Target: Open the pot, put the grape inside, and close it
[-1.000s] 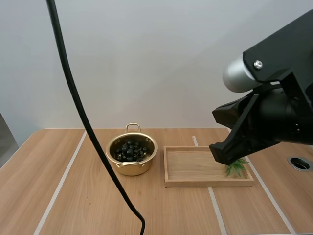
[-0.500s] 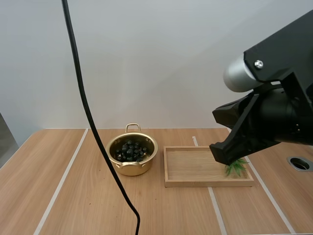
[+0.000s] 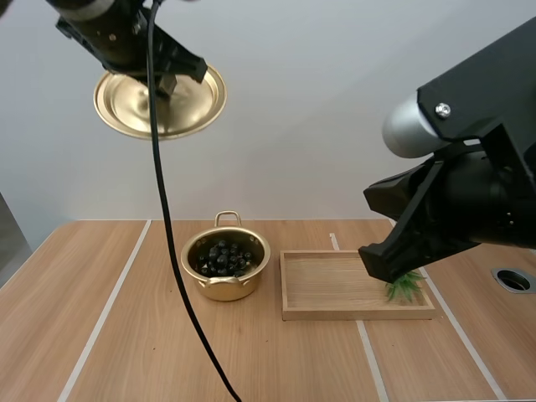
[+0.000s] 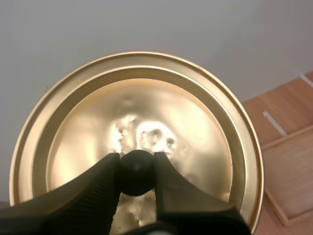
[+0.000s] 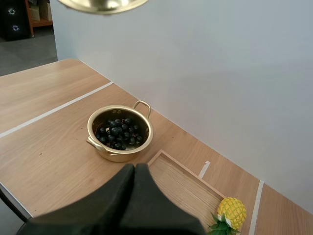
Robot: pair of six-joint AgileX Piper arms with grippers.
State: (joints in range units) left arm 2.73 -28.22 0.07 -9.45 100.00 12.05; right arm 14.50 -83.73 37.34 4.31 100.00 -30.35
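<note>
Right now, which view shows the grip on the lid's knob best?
The left wrist view: the left gripper pinches the black knob at the centre of the lid. The high view has the lid held high, left of the pot, knob hidden. The right wrist view catches its rim above the pot.

Soft, even light falls from above. Pale glare mottles the golden lid point(image 4: 195, 122) around its knob point(image 4: 137, 172); the pot point(image 3: 224, 290) throws a faint shadow on the table point(image 3: 126, 352).
</note>
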